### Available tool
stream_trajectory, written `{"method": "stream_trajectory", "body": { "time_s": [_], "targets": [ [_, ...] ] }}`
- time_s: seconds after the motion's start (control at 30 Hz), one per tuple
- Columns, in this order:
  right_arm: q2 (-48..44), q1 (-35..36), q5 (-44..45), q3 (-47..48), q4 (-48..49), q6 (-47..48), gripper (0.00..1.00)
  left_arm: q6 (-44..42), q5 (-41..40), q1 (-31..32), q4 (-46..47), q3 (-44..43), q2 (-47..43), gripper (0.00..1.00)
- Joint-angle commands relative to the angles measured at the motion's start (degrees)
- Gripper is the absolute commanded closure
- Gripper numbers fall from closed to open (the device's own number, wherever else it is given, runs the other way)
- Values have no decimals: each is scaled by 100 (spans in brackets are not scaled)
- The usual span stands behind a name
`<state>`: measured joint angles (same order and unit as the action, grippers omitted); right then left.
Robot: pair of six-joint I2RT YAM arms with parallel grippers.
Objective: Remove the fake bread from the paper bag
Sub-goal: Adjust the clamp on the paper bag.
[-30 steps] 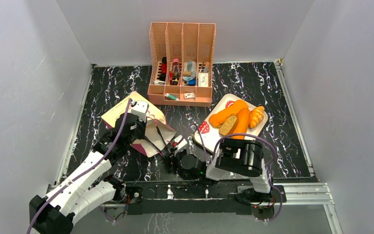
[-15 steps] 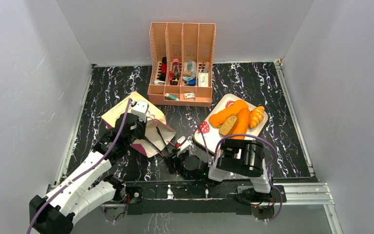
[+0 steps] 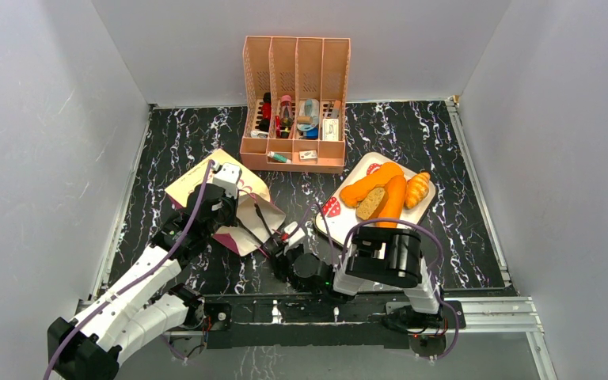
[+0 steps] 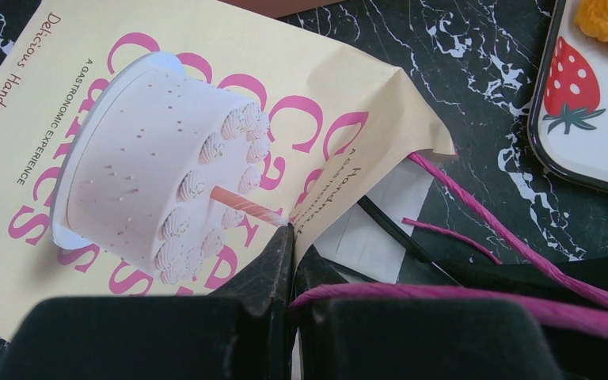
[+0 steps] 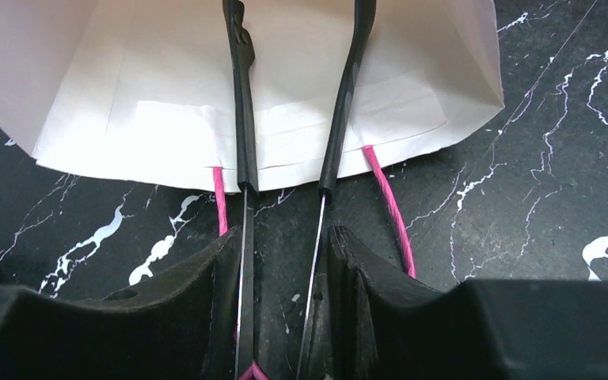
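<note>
The paper bag lies flat on the table with its mouth facing right; a cake is printed on it. My left gripper is shut on the upper paper edge of the mouth, and a pink cord handle lies across one finger. My right gripper holds thin black tongs whose two arms stand apart and reach to the bag's white inside; its fingers press on the arms. The fake bread, two long loaves, a croissant and a brown slice, lies on a tray.
The white tray with strawberry prints sits right of the bag; its corner shows in the left wrist view. A peach slotted organiser with small items stands at the back. Grey walls close in the black marble table.
My right arm has shifted slightly, with the tongs still at the bag's mouth. The left arm and the bread have not moved.
</note>
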<state>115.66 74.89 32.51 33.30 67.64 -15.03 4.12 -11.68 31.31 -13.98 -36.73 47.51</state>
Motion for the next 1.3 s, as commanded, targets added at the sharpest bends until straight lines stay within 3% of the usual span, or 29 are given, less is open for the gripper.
{"method": "stream_trajectory", "body": {
  "time_s": [0.0,0.2,0.57,0.97,1.27],
  "targets": [
    [281,11,203,196,237,165,60,71,128,15,-44,-72,-101,100],
    [501,17,205,339,265,239,61,91,138,15,-23,-41,-116,100],
    [-202,6,-286,181,-56,-110,76,80,70,15,-68,-63,-170,100],
    [-1184,-718,-1448,-196,-384,-1923,78,65,67,11,-105,-54,-255,100],
    [-1268,-1431,-3083,538,-1384,-3291,80,-2,144,11,-97,-62,-279,100]
  ]
}}
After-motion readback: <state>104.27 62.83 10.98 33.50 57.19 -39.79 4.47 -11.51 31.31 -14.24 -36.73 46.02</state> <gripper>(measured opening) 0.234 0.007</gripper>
